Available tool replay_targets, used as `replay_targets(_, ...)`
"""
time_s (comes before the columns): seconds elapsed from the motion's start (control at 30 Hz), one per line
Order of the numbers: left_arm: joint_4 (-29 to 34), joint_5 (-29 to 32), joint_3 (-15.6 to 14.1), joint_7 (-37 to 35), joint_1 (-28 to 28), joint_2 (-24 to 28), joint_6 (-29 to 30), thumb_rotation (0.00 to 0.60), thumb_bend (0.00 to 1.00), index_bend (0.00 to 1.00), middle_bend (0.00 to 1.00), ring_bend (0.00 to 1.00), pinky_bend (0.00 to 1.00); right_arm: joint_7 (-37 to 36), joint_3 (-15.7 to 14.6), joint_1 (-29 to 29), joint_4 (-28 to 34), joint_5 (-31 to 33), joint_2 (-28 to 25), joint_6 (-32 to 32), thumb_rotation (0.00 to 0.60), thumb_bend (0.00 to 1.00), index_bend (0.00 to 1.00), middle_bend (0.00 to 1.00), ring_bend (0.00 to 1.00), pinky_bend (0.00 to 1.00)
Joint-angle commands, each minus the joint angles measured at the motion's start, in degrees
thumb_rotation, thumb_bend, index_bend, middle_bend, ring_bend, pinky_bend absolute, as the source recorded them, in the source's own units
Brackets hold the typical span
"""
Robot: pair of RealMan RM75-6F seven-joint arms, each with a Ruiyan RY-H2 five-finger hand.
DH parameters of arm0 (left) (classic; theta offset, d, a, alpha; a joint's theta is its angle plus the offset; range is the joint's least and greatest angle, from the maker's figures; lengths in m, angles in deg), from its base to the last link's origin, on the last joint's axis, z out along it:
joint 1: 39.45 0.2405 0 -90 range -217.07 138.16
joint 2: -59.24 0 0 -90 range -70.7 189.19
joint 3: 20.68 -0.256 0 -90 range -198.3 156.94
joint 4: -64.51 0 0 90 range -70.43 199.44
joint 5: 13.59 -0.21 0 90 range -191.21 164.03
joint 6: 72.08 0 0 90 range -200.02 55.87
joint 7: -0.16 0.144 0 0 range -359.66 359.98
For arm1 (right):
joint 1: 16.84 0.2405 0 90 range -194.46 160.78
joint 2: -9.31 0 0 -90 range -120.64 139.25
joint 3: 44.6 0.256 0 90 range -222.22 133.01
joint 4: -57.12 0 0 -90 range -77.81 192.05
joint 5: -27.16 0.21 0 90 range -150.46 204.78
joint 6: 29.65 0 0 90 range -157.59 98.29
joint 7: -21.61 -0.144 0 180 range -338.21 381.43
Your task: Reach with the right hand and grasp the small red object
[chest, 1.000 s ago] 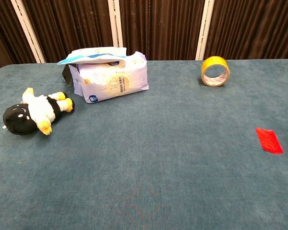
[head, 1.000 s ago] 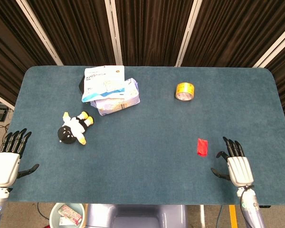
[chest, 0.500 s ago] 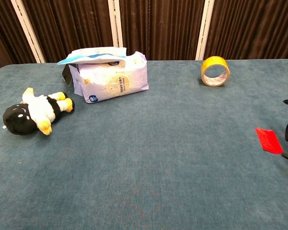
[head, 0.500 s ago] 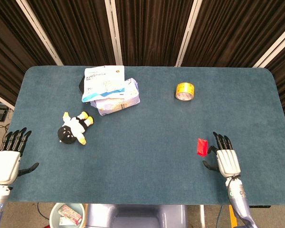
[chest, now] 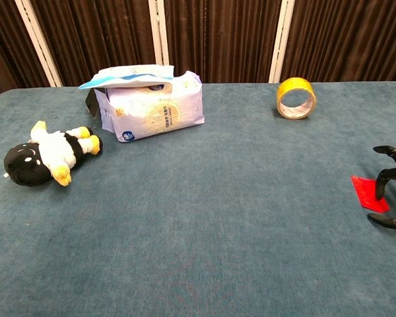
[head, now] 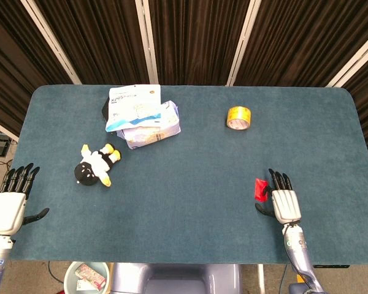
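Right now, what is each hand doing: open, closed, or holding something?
Left hand: open, holding nothing, at the table's left edge.
Right hand: open, fingers spread beside the small red object, not gripping it.

Even bright overhead light, soft faint shadows, no glare; both views sharp, curtains dark.

A blue table (head: 190, 159) backed by dark curtains (head: 196, 37) holds a plush penguin (head: 95, 166) lying at left, stacked white packets (head: 141, 116) beyond it, and a yellow tape roll (head: 238, 117) standing on edge
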Motion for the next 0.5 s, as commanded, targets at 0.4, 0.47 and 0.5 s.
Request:
replay_targets(0.4,-0.5,0.67,0.24,0.14,-0.12,-0.24,-0.23,0.6,0.05,0.0,0.0,0.0,0.0,-0.92,0.38,1.21,-3.36,0.4,1.76,0.29,0.6,0.2,0.52,0.0,0.0,0.0)
replay_targets(0.47,-0.54,0.86,0.3,0.25,-0.2,-0.29,-0.41,0.6,0.05,0.0,0.0,0.0,0.0,-1.1,0.53,1.48,-3.76,0.44,1.79,0.31,0.6,0.2,0.52,0.0,0.0,0.0)
replay_targets(0.5,-0.56,0.97,0.33,0.3,-0.22,-0.32,-0.49,0.6,0.05,0.0,0.0,0.0,0.0,-1.23,0.56,1.57,-3.93,0.44,1.81,0.29,0.6,0.21,0.53,0.0,0.0,0.0)
